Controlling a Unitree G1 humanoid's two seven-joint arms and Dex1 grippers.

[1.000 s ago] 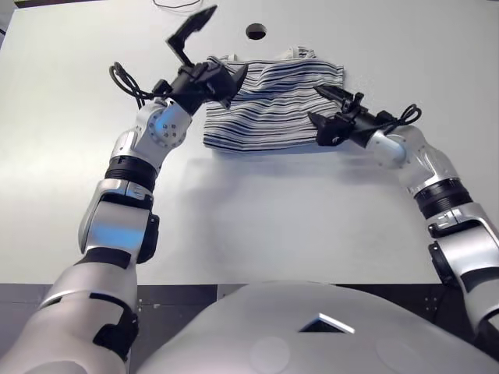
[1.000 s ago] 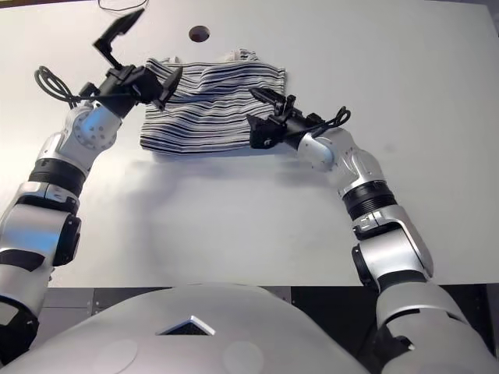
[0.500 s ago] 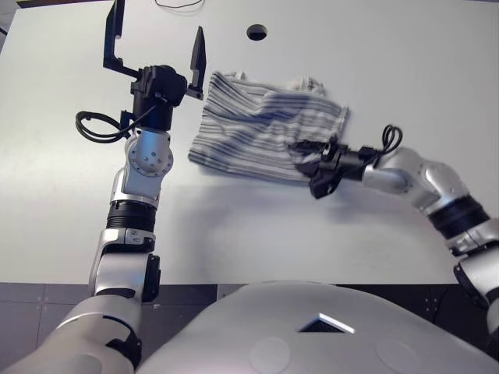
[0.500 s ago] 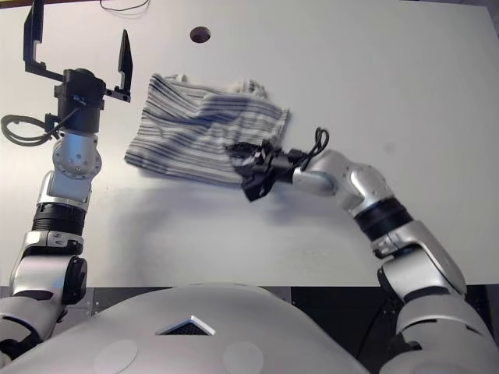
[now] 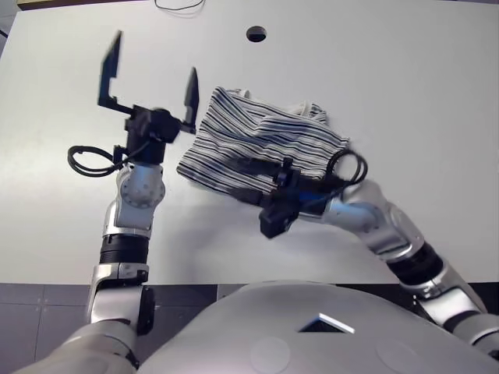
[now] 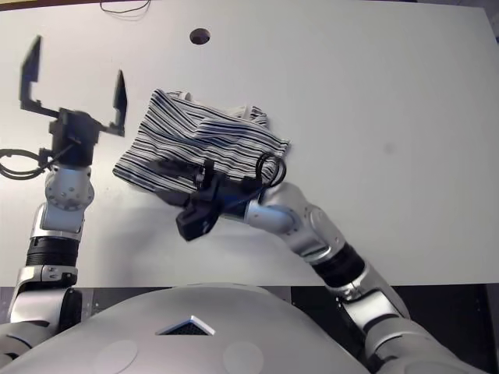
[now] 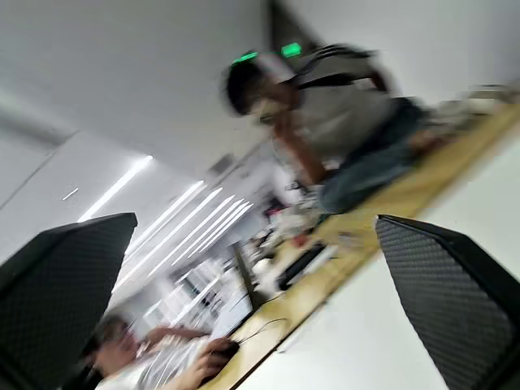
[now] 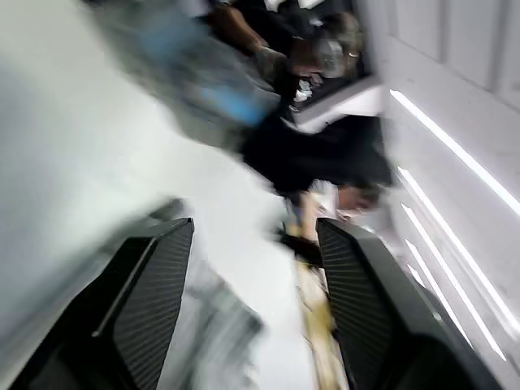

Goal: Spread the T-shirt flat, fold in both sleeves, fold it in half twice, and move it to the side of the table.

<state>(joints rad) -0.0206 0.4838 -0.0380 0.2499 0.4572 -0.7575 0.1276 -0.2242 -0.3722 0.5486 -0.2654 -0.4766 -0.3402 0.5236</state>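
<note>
From the left eye view, the folded, black-and-white striped cotton T-shirt [image 5: 265,132] is lying as a compact bundle on the white tabletop [image 5: 413,86], around the middle and a little toward the robot's left. Its longer side is slanting, the left end farther from the robot than the right. The right gripper [image 5: 261,195] is moving above the bundle's near edge with its black fingers parted. One finger is hovering over the striped cloth and the other is pointing level to the left above its near edge, so nothing is being pinched. The left gripper [image 5: 152,66] is standing raised just left of the shirt's far-left corner, spread wide, pointing up and away and touching nothing.

The right eye view is telling the same story: the shirt is lying beyond the right gripper and to its left.

In the left wrist view, two dark fingers [image 7: 69,292] are framing the room behind with a wide gap between them.

In the right wrist view, the ribbed pads [image 8: 150,301] are likewise standing apart, though motion is smearing what lies between them.

To my eye, the sideways shove belongs to the right arm, since it is already moving above the cloth.
</note>
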